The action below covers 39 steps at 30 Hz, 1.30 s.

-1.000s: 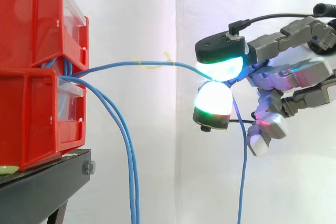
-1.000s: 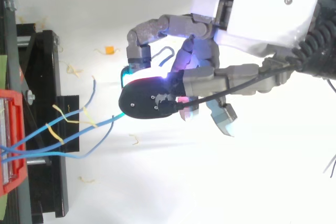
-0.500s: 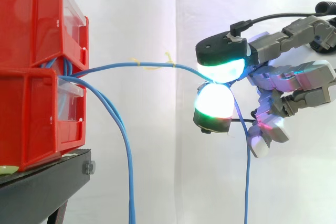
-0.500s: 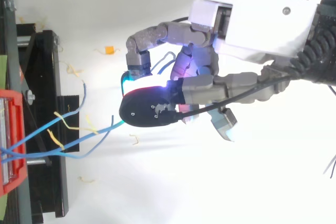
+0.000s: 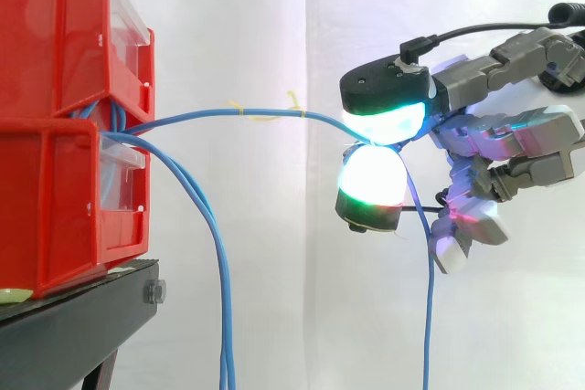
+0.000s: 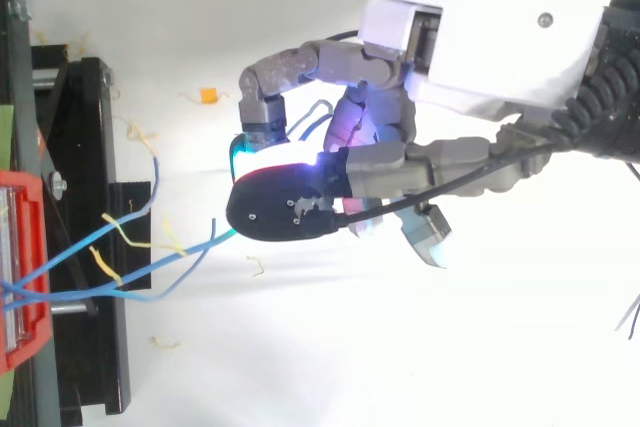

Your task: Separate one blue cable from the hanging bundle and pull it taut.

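Note:
One blue cable (image 5: 228,117) runs almost level from between the stacked red bins (image 5: 55,116) out to my hand (image 5: 494,134), with small yellow ties on it. Two glowing fingertips (image 5: 370,175) pinch it, one above and one below, and its free end drops straight down past the hand. Two other blue cables (image 5: 219,271) hang from the bins in a steep curve, apart from the held one. From above, my hand (image 6: 400,162) sits right of the bins and the held blue cable (image 6: 195,242) leads left to them.
The red bins rest on a black stand (image 5: 73,326) at the left. A white curtain (image 5: 274,34) is behind. Yellow tie scraps and a small orange bit (image 6: 208,96) lie on the white floor.
The hand has shifted slightly right, keeping its pinch. The hanging cables have swung a little.

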Each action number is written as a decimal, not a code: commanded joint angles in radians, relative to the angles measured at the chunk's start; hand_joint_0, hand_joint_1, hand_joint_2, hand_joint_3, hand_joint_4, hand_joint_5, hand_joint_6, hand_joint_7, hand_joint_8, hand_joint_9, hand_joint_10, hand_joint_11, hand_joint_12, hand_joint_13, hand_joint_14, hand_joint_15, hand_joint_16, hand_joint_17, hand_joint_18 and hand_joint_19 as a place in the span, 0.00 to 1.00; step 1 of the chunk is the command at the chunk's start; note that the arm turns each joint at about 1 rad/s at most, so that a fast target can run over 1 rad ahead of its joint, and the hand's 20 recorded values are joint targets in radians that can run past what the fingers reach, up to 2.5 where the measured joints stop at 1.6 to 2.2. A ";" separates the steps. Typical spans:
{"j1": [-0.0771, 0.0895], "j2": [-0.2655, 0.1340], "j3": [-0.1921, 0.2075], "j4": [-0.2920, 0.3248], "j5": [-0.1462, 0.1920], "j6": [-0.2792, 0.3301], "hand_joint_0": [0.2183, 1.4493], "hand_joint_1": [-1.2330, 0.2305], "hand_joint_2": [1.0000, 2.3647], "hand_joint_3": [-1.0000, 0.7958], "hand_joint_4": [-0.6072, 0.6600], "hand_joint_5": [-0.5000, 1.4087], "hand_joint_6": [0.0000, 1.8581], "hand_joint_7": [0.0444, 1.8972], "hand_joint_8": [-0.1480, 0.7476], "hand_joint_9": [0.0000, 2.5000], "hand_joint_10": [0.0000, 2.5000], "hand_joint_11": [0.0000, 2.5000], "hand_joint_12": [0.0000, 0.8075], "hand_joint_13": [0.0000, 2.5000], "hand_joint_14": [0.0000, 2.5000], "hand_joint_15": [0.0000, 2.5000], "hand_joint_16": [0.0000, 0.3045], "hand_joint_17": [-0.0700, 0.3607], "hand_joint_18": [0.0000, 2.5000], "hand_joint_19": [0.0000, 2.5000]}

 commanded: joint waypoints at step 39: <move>-0.001 0.000 0.000 0.000 0.001 0.000 0.39 0.43 0.01 0.54 0.69 0.33 0.27 0.68 0.37 0.79 0.01 0.21 0.37 0.61 0.01 0.26 0.15 0.40 0.41 0.22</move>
